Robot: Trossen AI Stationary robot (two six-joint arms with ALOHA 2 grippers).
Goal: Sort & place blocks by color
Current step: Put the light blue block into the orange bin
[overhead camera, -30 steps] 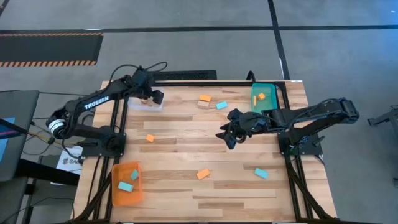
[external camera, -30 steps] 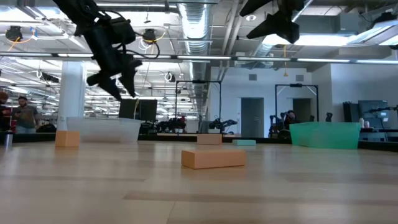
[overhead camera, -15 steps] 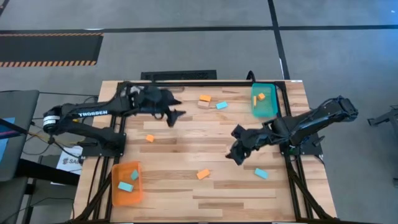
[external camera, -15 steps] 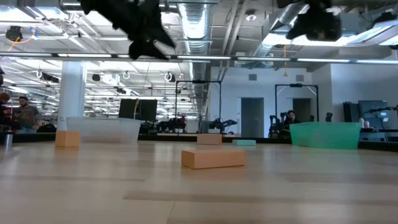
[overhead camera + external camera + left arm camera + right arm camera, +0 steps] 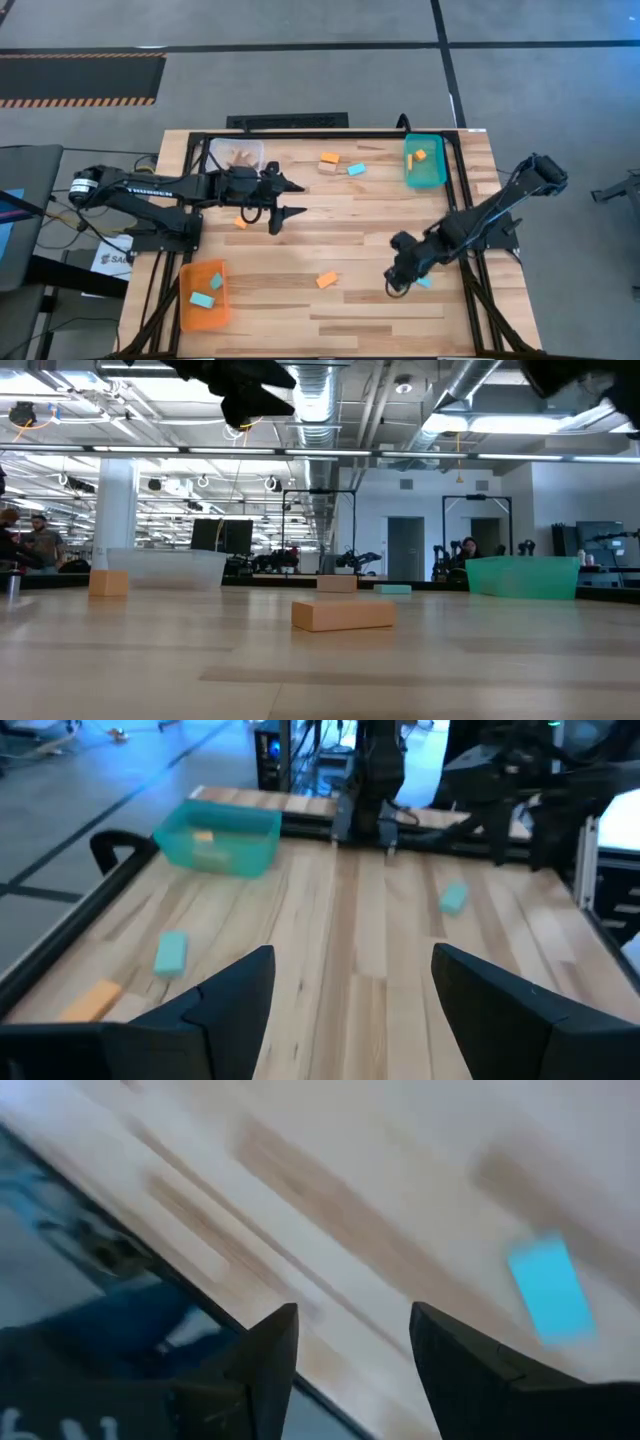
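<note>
Right claw (image 5: 393,288), fingers apart and empty, hangs just beside a blue block (image 5: 424,282) on the worktop (image 5: 350,310). The block lies toward the arm's base side of the claw. Left claw (image 5: 285,197), also apart and empty, is well away from it

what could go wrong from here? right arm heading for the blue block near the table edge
1. The right gripper is still well above the table near the light blue block, jaws open with nothing between them; a misaligned descent could nudge the block toward the nearby table edge.
2. Sorting looks mixed: the orange tray holds blue blocks and the teal tray orange ones, so a drop could go astray.
3. The left gripper, open and empty, hangs well clear of the small orange block.
</note>
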